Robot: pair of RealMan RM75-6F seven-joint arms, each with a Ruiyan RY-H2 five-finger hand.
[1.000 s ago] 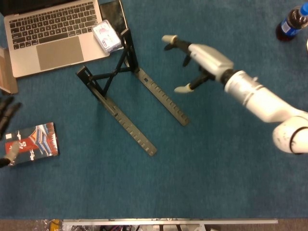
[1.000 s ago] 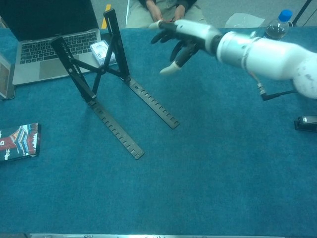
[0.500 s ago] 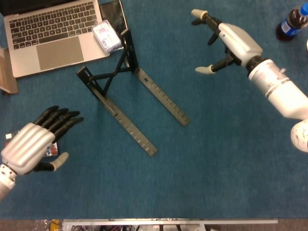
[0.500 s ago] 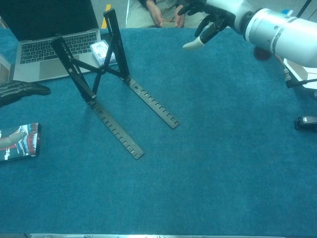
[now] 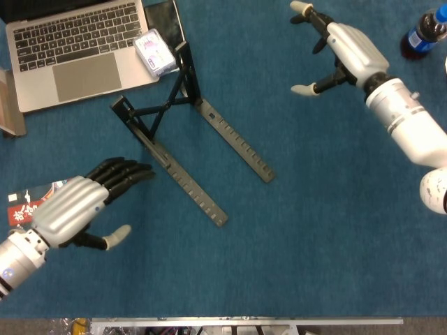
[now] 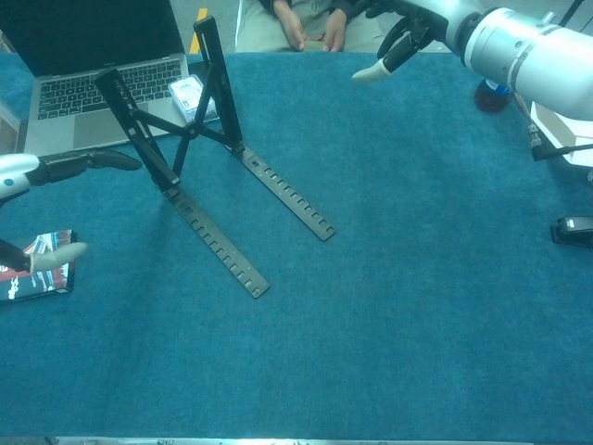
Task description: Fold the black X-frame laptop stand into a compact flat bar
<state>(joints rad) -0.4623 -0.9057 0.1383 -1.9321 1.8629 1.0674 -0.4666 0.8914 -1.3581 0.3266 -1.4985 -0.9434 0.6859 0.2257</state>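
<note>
The blue table cloth [image 5: 314, 230] fills both views, and the biggest change on it is the robot's left hand [image 5: 80, 209]. 1 second back only its fingertips showed at the left edge of the head view; now the whole hand sits in the lower left, fingers extended and loosely spread, thumb out to the side, holding nothing. Its dark fingertips [image 5: 136, 171] point toward the near rail and stop just beside it, not touching as far as the head view shows.

The right hand [image 5: 335, 49] has gone the other way. From a spot just right of the stand it has pulled back to the upper right of the frame, well apart from the stand, fingers apart and curved with nothing in them.

The black X-frame laptop stand [image 5: 178, 132] has not moved at all. It stands left of centre, fully open: 2 notched rails lie flat on the cloth running toward lower right, and the crossed legs rise at the upper-left end, close to the silver laptop [image 5: 77, 49] and a small white box [image 5: 155, 52] resting at its corner.

Judged from this, folding has not begun. The swap of hands suggests the left one is coming in to take the stand, probably at the near rail or the crossed legs.

A small printed packet [image 6: 42, 264] lies under the left hand, and a cola bottle [image 5: 422, 31] stands in the upper right corner.
</note>
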